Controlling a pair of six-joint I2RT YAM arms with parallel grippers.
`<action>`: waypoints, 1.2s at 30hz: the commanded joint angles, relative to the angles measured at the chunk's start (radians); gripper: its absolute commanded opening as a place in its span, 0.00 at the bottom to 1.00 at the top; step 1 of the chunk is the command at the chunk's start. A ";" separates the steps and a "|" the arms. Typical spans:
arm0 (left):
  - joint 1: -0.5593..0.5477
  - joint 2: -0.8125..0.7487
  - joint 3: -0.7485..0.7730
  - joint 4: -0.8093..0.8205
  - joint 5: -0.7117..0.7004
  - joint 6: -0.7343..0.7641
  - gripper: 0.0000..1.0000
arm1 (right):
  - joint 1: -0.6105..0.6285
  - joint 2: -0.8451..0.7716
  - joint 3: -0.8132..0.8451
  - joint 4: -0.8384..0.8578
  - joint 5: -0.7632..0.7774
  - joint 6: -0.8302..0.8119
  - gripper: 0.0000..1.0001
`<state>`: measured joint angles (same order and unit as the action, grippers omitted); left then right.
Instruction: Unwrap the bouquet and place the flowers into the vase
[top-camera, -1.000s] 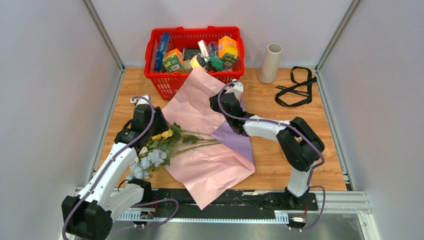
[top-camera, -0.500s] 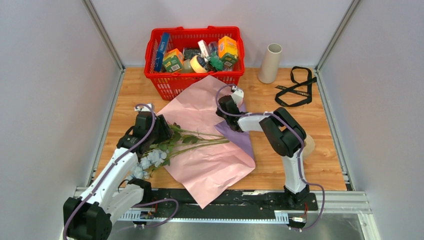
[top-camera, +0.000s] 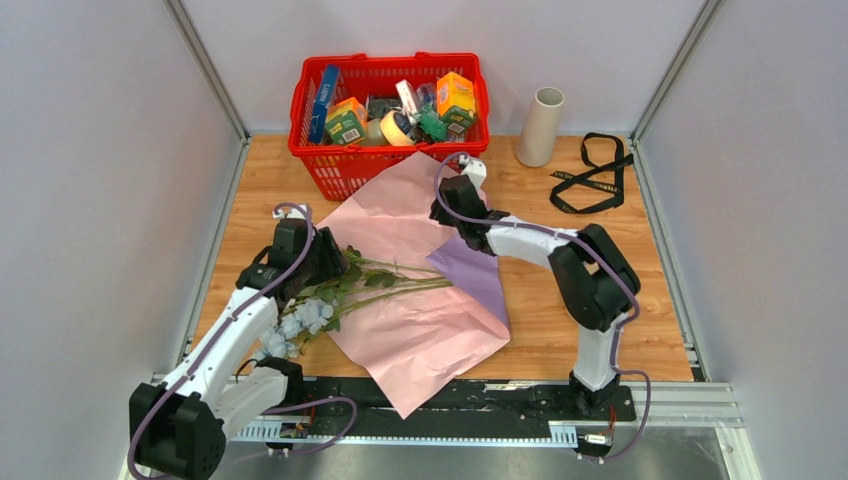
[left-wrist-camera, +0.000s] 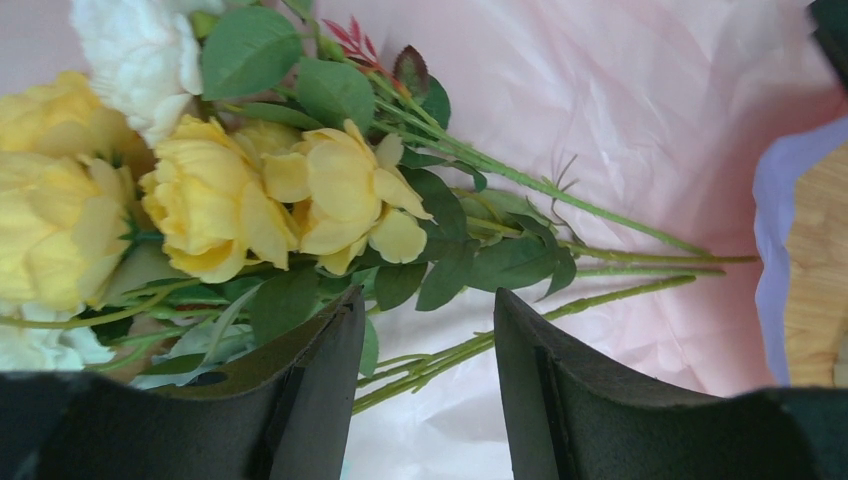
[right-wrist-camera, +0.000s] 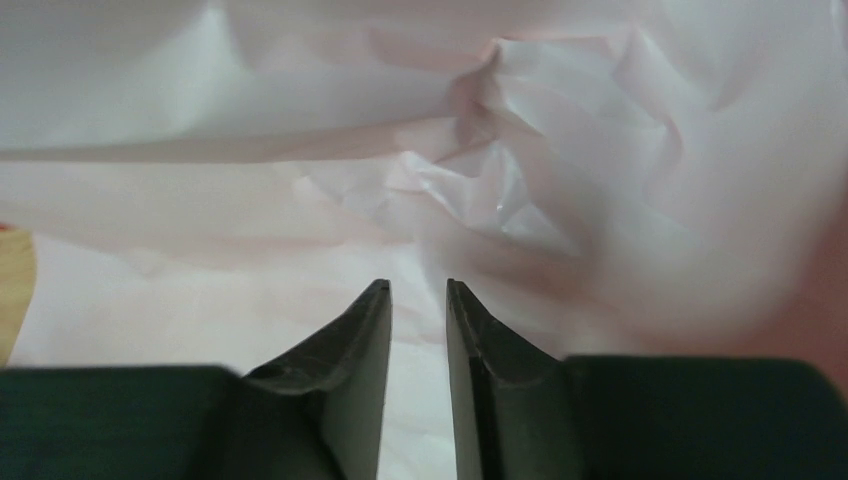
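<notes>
Plainly unwrapped, the flowers (top-camera: 330, 290) lie on crumpled pink paper (top-camera: 420, 330); left claw (left-wrist-camera: 428, 300) spread, right claw (right-wrist-camera: 417, 285) slightly parted.

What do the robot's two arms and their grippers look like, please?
The left arm and right arm alternate white tubular links with bulky black joint housings; a thin lilac cable loops along each. The left gripper and right gripper carry matte black, wedge-shaped fingers tapering to blunt tips.
</notes>
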<state>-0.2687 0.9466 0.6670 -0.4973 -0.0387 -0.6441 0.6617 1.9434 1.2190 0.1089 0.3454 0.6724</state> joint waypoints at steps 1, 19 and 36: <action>0.002 0.063 0.054 0.063 0.132 0.020 0.59 | 0.001 -0.226 0.004 -0.049 -0.127 -0.175 0.44; 0.002 -0.133 0.078 -0.076 0.111 0.104 0.65 | 0.395 -0.334 -0.128 -0.284 0.315 -0.597 1.00; 0.000 -0.218 0.143 -0.208 -0.093 0.176 0.67 | 0.383 -0.273 -0.182 -0.435 0.693 -0.527 0.98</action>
<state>-0.2687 0.7364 0.8013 -0.6926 -0.0990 -0.4885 1.0676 1.6821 1.0386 -0.2359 0.8742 0.0921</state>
